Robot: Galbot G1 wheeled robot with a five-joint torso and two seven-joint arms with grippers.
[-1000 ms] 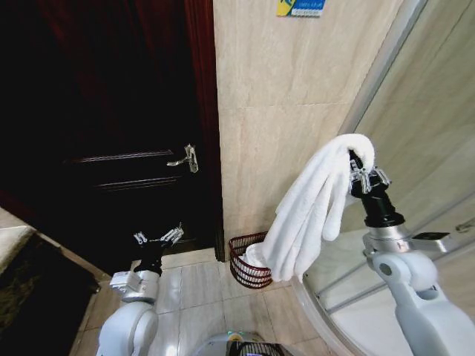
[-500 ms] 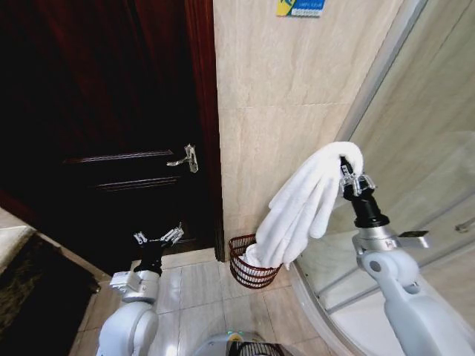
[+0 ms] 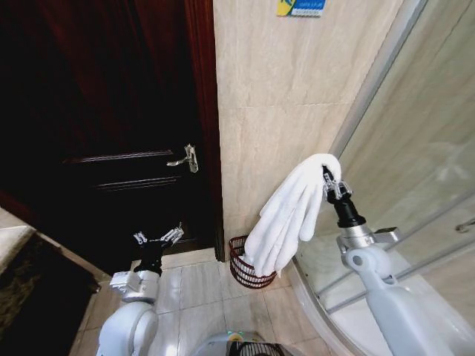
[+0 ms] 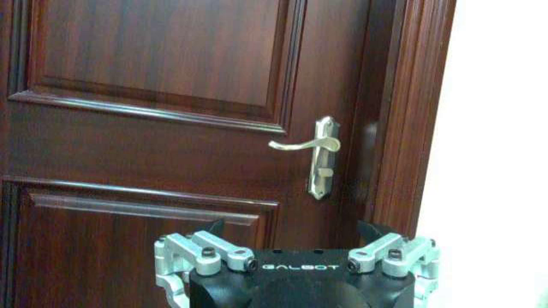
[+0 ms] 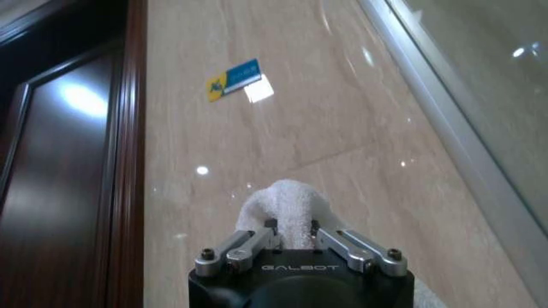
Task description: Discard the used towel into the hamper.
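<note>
Right gripper (image 3: 327,176): raised in front of the tiled wall, pointing upward, its fingers (image 5: 259,239) clamped on a fold of the towel
Towel (image 3: 286,215): white, draped over the tip of the right gripper and hanging down in long folds toward the floor; its lower end reaches the mouth of the hamper, whether it touches inside cannot be told
Hamper (image 3: 245,268): dark reddish-brown open-weave basket standing on the floor tiles at the foot of the wall, between the door frame and the shower enclosure, directly beneath the hanging towel
Left gripper (image 3: 157,239): held low beside the robot's body, facing the wooden door (image 4: 171,96), well apart from the hamper; fingers (image 4: 192,247) spread apart, holding nothing
Door handle (image 4: 312,146): metal lever on the door, ahead of the left gripper, not touched
Sticker (image 5: 233,79): blue and yellow, high on the wall above the towel
</note>
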